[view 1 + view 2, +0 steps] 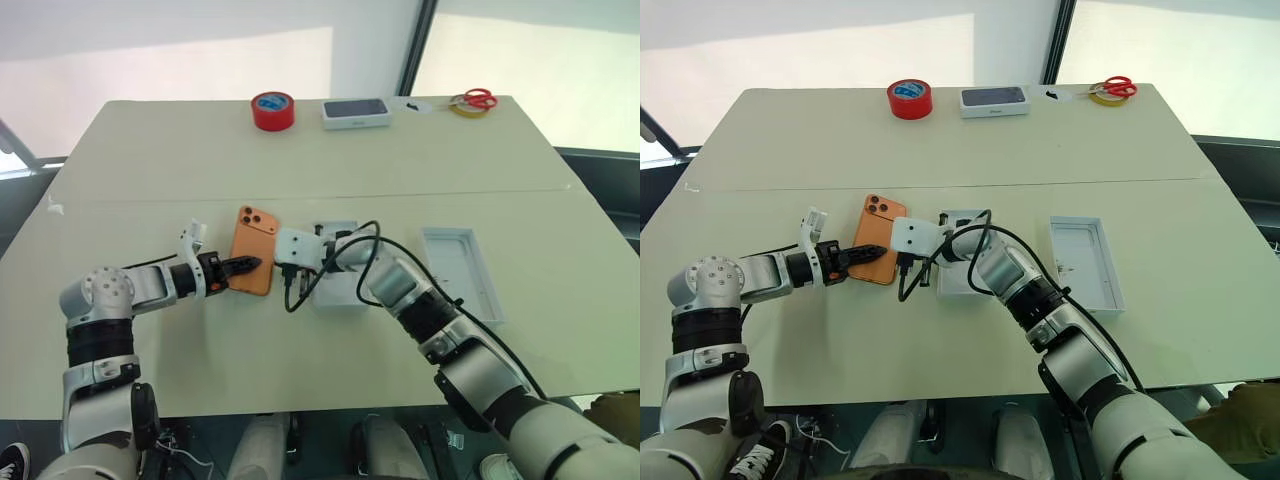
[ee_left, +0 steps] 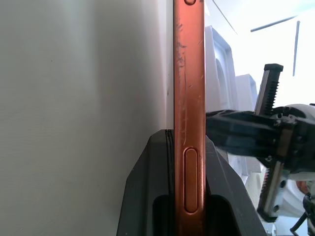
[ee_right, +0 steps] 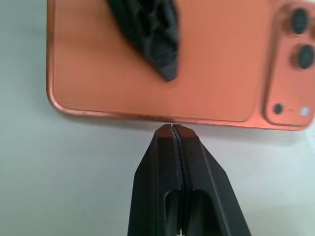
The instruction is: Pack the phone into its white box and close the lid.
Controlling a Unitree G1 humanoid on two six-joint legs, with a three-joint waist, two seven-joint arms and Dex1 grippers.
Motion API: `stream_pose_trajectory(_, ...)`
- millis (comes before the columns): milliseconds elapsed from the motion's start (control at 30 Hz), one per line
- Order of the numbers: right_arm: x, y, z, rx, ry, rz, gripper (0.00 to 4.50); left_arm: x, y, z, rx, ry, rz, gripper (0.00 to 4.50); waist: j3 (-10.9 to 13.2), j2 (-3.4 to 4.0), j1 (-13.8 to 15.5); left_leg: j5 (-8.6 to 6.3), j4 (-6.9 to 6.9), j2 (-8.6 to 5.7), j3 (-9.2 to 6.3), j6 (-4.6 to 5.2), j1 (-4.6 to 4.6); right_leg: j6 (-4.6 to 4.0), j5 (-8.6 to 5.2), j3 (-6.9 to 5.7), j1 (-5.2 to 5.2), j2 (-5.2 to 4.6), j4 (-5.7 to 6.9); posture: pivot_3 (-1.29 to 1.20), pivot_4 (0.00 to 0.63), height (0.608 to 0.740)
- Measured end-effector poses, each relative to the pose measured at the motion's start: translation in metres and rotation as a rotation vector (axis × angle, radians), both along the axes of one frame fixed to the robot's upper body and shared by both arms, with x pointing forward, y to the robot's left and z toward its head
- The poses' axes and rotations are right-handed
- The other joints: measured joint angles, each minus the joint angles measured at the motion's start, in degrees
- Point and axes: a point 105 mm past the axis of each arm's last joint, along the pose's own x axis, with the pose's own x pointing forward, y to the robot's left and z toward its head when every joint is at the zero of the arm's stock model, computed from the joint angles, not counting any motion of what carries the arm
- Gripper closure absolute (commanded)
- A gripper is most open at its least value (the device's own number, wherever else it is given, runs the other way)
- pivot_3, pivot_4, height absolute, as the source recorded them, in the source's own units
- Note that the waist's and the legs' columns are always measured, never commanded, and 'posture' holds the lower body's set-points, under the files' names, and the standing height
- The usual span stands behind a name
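The phone [image 1: 254, 263], one orange slab with three lenses at its far corner, is clamped edgewise in the left gripper [image 1: 243, 266] jaws. The right gripper [image 3: 173, 132] jaws, pressed together, meet its long edge. One white box [image 1: 338, 290] sits beside it on the desk [image 1: 150, 160].

phone [image 1: 254, 260] orange | tape roll [image 1: 272, 110] red | scissors [image 1: 480, 97] red-handled

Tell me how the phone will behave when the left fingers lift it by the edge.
The phone looks stiff and flat, so it should not bend. Its smooth metal edge may slip between the left fingers, which pinch only one narrow side. It may therefore swing or tilt.
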Motion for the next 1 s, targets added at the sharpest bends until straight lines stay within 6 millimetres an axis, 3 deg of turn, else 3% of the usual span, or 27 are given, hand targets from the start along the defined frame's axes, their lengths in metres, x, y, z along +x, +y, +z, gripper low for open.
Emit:
stream_pose_trajectory(33, -0.001, -0.002, 0.006, 0.032, 0.009, 0.004, 4.5, 0.0, 0.0, 0.0, -0.01, -0.006, 0.003, 4.48, 0.0, 0.0, 0.02, 0.0, 0.0, 0.01, 0.0, 0.0, 0.0, 0.0, 0.0, 0.0, 0.0, 0.0, 0.0, 0.0, 0.15, 0.735)
stream_pose_trajectory(100, -0.005, -0.01, 0.021, 0.124, 0.055, 0.029, 3.67, 0.0, -0.001, 0.001, -0.043, -0.012, 0.019, 4.5, 0.07, -0.08, 0.22, 0.0, 0.0, 0.01, -0.01, 0.01, -0.03, 0.0, 0.0, 0.0, 0.0, -0.01, -0.02, 0.0, 0.15, 0.735)
stream_pose_trajectory(200, -0.022, -0.036, 0.034, 0.197, 0.12, 0.101, 2.14, -0.002, -0.003, 0.009, -0.117, -0.048, 0.023, 4.5, 0.1, -0.14, 0.52, -0.04, 0.01, 0.01, -0.01, 0.07, -0.16, 0.0, 0.0, 0.0, -0.02, -0.05, -0.18, 0.0, 0.15, 0.735)
stream_pose_trajectory(267, -0.034, -0.059, 0.029, 0.132, 0.091, 0.128, 1.14, -0.005, -0.006, 0.016, -0.156, -0.069, 0.01, 4.5, 0.11, -0.15, 0.57, -0.08, 0.0, 0.0, 0.0, 0.12, -0.23, 0.0, 0.01, -0.01, -0.01, -0.06, -0.32, 0.0, 0.15, 0.735)
stream_pose_trajectory(400, -0.062, -0.101, -0.006, -0.014, 0.152, 0.152, 1.14, -0.009, -0.019, 0.03, -0.179, -0.143, -0.024, 4.5, 0.13, -0.17, 0.5, -0.14, 0.0, 0.02, 0.03, 0.22, -0.25, 0.01, 0.01, 0.0, 0.02, -0.08, -0.41, 0.0, 0.15, 0.735)
stream_pose_trajectory(600, -0.079, -0.109, -0.016, -0.023, 0.154, 0.196, 1.14, -0.008, -0.029, 0.03, -0.17, -0.152, -0.043, 4.5, 0.14, -0.19, 0.32, -0.21, -0.01, 0.16, 0.03, 0.33, -0.22, -0.01, 0.02, 0.01, 0.02, 0.02, -0.4, 0.0, 0.15, 0.735)
stream_pose_trajectory(700, -0.079, -0.108, -0.016, -0.014, 0.119, 0.193, 2.04, -0.007, -0.026, 0.032, -0.163, -0.167, -0.03, 4.5, 0.15, -0.19, 0.53, -0.11, 0.03, 0.14, 0.04, 0.17, -0.24, -0.01, 0.02, 0.01, 0.05, -0.01, -0.48, 0.0, 0.15, 0.735)
stream_pose_trajectory(867, -0.074, -0.109, -0.022, -0.035, 0.094, 0.166, 4.47, -0.005, -0.025, 0.033, -0.154, -0.177, -0.024, 4.5, 0.16, -0.21, 0.69, -0.12, 0.06, 0.14, 0.04, 0.18, -0.25, -0.04, 0.03, 0.01, 0.06, -0.02, -0.5, 0.0, 0.15, 0.735)
stream_pose_trajectory(1000, -0.073, -0.11, -0.022, -0.043, 0.079, 0.163, 4.47, -0.006, -0.028, 0.032, -0.145, -0.171, -0.039, 4.5, 0.16, -0.21, 0.61, -0.12, 0.06, 0.14, 0.03, 0.19, -0.25, -0.04, 0.04, 0.01, 0.06, -0.02, -0.51, 0.0, 0.15, 0.735)
